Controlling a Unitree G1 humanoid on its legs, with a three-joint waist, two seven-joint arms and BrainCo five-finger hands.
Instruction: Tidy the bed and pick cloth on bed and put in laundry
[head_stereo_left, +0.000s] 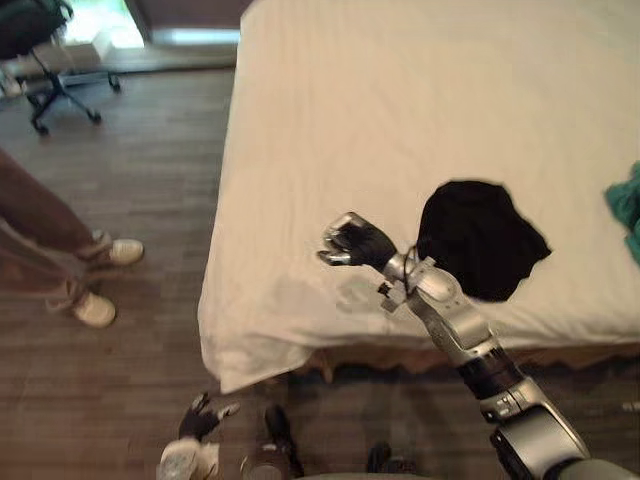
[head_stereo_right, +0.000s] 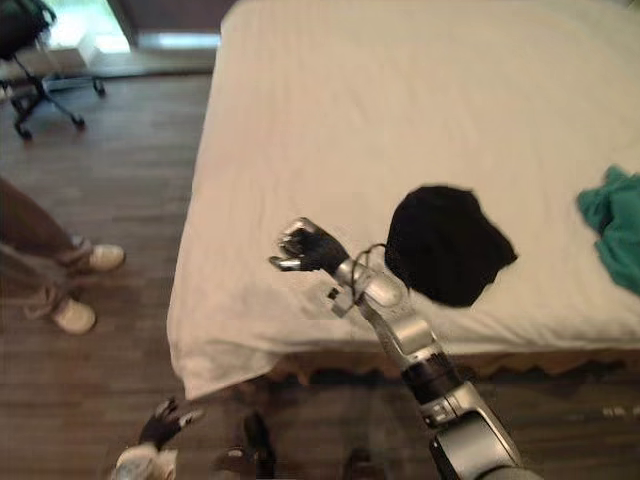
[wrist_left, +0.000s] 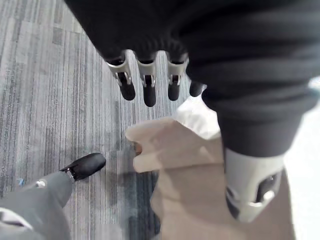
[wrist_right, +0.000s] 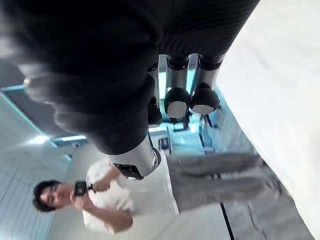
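Right hand hovers clenched and empty near the black cloth; next up: stay clenched and move down to the bed's near edge by the sheet corner.

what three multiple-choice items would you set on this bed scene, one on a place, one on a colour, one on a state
1. Where does the black cloth lie?
A. on the floor
B. on the bed, close to its near edge
C. in a basket

2. What colour is the other cloth, at the bed's right side?
A. red
B. teal
C. yellow

3. How is the right hand?
A. fingers curled, holding nothing, raised over the sheet
B. fingers curled round the black cloth
C. flat on the sheet, fingers straight

Answers:
1 B: the black cloth sits on the white sheet near the bed's near edge.
2 B: the bunched cloth at the right side is blue-green.
3 A: the curled fingers hold nothing, and the black cloth lies apart from the hand, to its right.
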